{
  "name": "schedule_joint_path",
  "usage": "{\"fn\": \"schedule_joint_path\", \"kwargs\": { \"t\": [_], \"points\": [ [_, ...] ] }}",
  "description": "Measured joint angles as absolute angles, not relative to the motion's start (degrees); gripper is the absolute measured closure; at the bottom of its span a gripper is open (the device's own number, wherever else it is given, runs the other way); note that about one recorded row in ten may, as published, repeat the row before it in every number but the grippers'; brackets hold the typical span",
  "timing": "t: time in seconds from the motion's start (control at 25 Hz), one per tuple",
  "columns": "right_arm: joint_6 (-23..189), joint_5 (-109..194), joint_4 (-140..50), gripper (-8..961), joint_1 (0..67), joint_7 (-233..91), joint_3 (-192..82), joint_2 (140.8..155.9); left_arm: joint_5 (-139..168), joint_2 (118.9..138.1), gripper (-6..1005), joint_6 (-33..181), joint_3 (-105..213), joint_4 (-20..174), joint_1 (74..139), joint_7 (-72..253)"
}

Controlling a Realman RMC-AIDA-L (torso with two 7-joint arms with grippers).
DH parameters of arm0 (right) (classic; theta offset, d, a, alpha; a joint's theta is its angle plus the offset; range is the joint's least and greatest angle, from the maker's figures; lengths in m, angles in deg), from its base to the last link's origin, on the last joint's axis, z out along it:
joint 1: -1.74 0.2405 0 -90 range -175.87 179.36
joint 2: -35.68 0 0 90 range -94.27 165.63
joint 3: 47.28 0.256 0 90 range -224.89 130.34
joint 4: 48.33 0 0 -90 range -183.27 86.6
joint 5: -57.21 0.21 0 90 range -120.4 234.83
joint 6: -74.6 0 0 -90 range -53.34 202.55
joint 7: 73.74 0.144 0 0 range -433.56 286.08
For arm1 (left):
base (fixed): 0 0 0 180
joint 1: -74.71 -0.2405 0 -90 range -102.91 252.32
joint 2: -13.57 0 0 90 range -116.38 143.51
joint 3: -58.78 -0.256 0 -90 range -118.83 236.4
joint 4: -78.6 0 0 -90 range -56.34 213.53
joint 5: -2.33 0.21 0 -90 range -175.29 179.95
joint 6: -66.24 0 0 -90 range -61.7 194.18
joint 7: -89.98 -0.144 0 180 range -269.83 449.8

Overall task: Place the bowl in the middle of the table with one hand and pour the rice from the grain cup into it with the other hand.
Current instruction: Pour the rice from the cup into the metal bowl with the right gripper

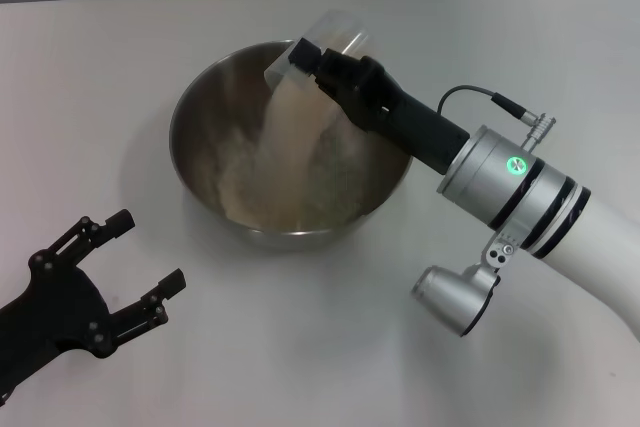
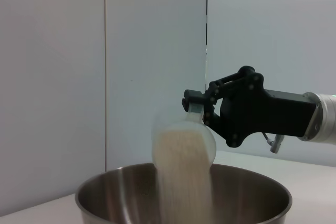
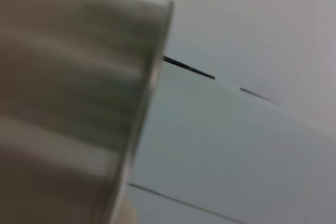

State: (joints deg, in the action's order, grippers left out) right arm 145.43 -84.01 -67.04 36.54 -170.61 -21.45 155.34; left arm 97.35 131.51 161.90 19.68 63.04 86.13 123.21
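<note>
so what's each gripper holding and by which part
Right gripper grips the grain cup by its handle, tipped over the bowl. Left gripper is open, holding nothing.

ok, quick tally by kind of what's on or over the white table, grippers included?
Large round stainless-steel bowl: 1
Small clear plastic grain cup, tipped over the bowl: 1
Stream and heap of pale rice: 1
Black grippers: 2, the right gripper shut on the cup, the left gripper open beside the bowl
Total: 5

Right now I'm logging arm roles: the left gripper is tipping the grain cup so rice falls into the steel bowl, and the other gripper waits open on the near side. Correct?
Not quite. The head view shows the right gripper tipping the grain cup, rice falling into the bowl. The left gripper is the one waiting open, nearer the robot.
</note>
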Motion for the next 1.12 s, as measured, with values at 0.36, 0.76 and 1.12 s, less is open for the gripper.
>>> {"fn": "schedule_joint_path", "kwargs": {
  "t": [0.36, 0.76, 1.12],
  "points": [
    [145.43, -86.33, -66.61, 928, 36.82, -180.71, -21.57, 155.39, 97.34, 131.51, 129, 161.90, 19.58, 63.04, 86.13, 123.31],
    [145.43, -86.48, -66.63, 927, 36.72, -184.76, -21.61, 155.39, 97.34, 131.51, 130, 161.93, 19.32, 63.13, 86.13, 123.23],
    [145.44, -86.49, -66.88, 927, 36.27, -184.87, -22.12, 155.39, 97.34, 131.52, 130, 162.00, 19.32, 63.13, 86.13, 123.20]
  ]
}}
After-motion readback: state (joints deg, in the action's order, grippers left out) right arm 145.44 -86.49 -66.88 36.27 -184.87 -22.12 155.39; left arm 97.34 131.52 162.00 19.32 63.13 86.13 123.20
